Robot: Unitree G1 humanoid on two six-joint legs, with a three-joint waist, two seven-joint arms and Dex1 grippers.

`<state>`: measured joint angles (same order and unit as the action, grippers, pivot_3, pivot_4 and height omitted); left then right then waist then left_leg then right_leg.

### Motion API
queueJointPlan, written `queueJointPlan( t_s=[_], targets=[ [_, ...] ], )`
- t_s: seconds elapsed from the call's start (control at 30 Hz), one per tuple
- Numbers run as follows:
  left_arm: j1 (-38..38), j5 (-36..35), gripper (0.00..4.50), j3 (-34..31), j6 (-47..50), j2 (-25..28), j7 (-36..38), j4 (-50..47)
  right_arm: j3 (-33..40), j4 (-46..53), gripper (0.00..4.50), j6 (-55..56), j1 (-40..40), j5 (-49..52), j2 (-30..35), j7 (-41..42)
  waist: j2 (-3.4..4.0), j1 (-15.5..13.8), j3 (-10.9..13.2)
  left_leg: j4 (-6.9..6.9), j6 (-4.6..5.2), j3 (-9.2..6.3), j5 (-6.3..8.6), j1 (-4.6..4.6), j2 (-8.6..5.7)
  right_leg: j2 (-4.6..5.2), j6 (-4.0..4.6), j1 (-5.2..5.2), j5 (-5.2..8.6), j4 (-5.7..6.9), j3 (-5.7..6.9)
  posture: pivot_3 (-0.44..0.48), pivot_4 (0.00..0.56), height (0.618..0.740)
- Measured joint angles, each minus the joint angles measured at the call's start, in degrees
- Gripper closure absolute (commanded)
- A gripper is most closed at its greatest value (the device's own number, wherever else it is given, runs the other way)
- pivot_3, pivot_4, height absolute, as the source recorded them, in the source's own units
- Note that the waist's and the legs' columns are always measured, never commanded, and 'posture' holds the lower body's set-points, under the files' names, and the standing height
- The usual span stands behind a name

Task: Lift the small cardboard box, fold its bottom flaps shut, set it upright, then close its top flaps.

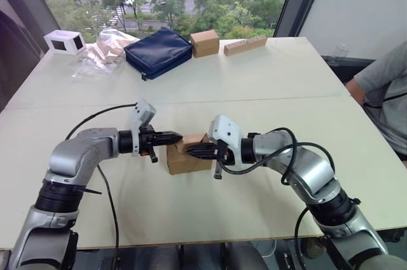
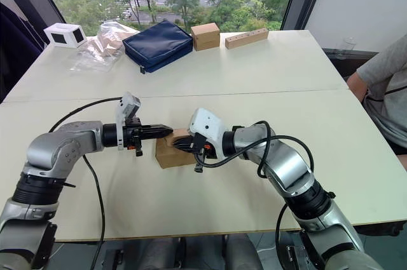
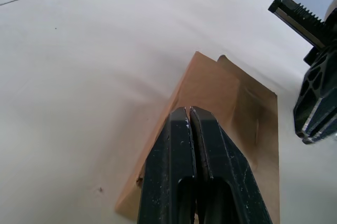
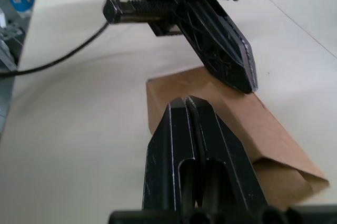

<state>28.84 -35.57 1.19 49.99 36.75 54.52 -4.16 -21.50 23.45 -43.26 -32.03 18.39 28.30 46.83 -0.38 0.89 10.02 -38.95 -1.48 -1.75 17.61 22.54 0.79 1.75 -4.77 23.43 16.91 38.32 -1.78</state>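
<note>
1. Pale cream tabletop (image 1: 267, 86) runs out to a window with trees beyond; a person's grey sleeve (image 1: 385, 82) shows at 3 o'clock.
2. Near the middle sits the small plain brown cardboard box (image 1: 186, 159), resting on the surface.
3. At 9 o'clock of the box, the left gripper (image 1: 176, 136) has its black fingers pressed together, gripping nothing, tips over the box's top.
4. At 3 o'clock, the right gripper (image 1: 189, 150) is likewise closed and empty, tips at the box's upper edge.
5. At 12 o'clock lie a navy fabric pouch (image 1: 158, 51), a squat brown box (image 1: 205, 42) and a long tan block (image 1: 245, 45).
</note>
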Motion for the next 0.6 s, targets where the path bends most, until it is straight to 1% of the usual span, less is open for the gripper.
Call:
queueJointPlan(
  t_s=[0.13,0.6],
  targets=[
    [0.0,-0.3,4.44,-0.4,1.0,-0.3,-0.2,0.0,-1.8,-1.7,4.5,1.8,-0.2,-2.6,-0.6,-1.0,0.0,0.0,0.0,0.0,0.0,0.01,0.0,0.0,0.0,0.0,0.0,0.0,0.0,0.0,0.0,0.0,0.15,0.74],
    [0.0,-2.6,4.44,-2.0,3.6,-0.9,-1.9,-0.6,-4.3,-5.3,4.5,6.6,-0.9,-8.9,-0.7,-1.2,0.0,-0.1,0.0,0.0,-0.01,0.0,0.0,0.0,-0.01,0.01,0.0,-0.01,0.0,0.0,0.0,0.0,0.15,0.74]
  ],
)
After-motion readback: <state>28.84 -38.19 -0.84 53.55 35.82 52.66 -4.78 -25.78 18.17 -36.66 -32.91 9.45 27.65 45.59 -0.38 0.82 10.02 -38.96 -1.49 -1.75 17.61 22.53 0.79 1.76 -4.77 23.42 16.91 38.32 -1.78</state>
